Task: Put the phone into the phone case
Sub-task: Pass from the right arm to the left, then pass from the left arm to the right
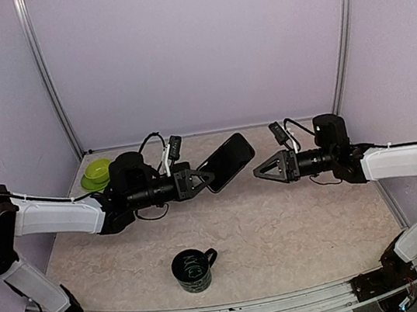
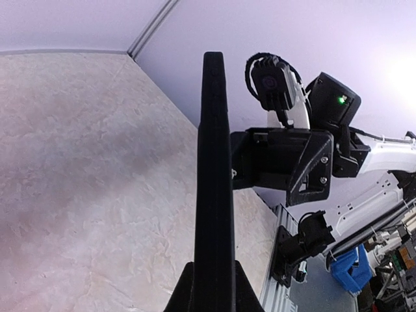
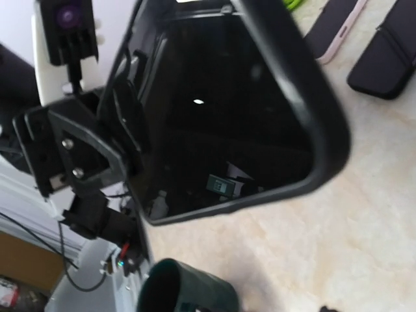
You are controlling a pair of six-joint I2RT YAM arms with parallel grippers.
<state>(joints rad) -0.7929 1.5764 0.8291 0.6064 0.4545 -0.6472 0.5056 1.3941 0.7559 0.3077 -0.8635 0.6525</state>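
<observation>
1. Top view:
   - The left pincer (image 1: pixel 210 178) is pinching the lower end of the phone (image 1: pixel 231 160).
   - The phone is raised above the table (image 1: pixel 298 229) at mid-width. It slants up and away from the fingers toward the back wall.
   - The right pincer (image 1: pixel 258 170) points at the left one from the opposite side. Its tip is just beside the phone's free corner, apart from it and holding nothing.
   - A green bowl (image 1: pixel 97 172) sits at the back left.
   - A dark mug (image 1: pixel 193 270) stands near the front, well apart from both arms.

2. Left wrist view:
   - The phone (image 2: pixel 213 162) is seen edge-on, as a narrow black bar rising straight out of the fingers (image 2: pixel 244 300).
   - The fingers are pressed against both of its faces at the bottom of the frame.
   - The right pincer faces the camera from beyond the phone. Its jaws are spread, with one finger standing clear to the side of the phone's edge.

3. Right wrist view:
   - The phone (image 3: pixel 227 110) fills the upper middle of the frame. It has a glossy dark face and a thick black rim.
   - The left pincer (image 3: pixel 133 123) is clamped on the phone's far edge.
   - None of the right pincer's own fingers touch the phone.
   - The mug (image 3: pixel 185 289) is below the phone.
   - A flat dark slab with a pink edge (image 3: pixel 338 26) and a black slab (image 3: pixel 387 52) lie side by side on the table beyond it.
</observation>
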